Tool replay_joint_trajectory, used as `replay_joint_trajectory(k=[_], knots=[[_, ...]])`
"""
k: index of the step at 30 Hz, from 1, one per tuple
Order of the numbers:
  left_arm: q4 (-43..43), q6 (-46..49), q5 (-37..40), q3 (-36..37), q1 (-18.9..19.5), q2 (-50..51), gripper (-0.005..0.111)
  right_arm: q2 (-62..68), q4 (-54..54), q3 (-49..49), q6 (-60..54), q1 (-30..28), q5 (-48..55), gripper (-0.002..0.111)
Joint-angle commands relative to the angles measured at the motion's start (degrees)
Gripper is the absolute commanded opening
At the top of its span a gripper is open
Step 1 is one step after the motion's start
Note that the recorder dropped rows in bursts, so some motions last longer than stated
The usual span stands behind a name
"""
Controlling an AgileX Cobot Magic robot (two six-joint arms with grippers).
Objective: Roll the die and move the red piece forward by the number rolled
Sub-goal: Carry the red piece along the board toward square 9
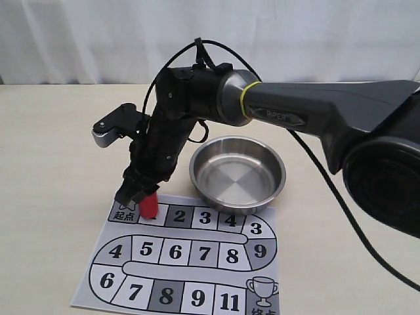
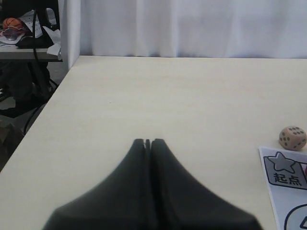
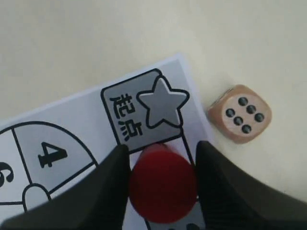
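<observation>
The red piece (image 3: 163, 184) is held over the board square beside the grey star start square (image 3: 146, 108). My right gripper (image 3: 163, 149) is shut on it, one finger on each side. In the exterior view the red piece (image 1: 149, 205) shows just under the right gripper (image 1: 139, 194). The tan die (image 3: 240, 114) rests on the table just off the board's edge near the star square, its six face up; the left wrist view also shows the die (image 2: 292, 138). My left gripper (image 2: 147, 142) is shut and empty, hovering over bare table, out of the exterior view.
A steel bowl (image 1: 237, 172) sits on the table behind the paper game board (image 1: 184, 262), close to the right arm. The board's numbered track runs toward the front, with a trophy square (image 1: 262, 290) at the front right. Off the table's edge there is clutter (image 2: 24, 28).
</observation>
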Motion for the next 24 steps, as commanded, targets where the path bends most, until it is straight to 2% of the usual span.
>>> replay_joint_trajectory(k=[1,11,18,24], knots=[[0.0,-0.3,-0.8,0.1,0.0,0.0,0.0,0.0,0.4,0.7,-0.4,0.1,0.2,0.004],[0.0,-0.3,-0.8,0.1,0.0,0.0,0.0,-3.6,-1.4,2.2,-1.0,-0.4,-1.1,0.004],[-0.1,-0.3,-0.8,0.1,0.0,0.0,0.0,-4.8,-3.4,2.3,-1.0,-1.7,5.1,0.004],[-0.1,-0.3,-0.8,0.1,0.0,0.0,0.0,-4.6,-4.0,3.5,-1.0,-1.7,4.8,0.004]])
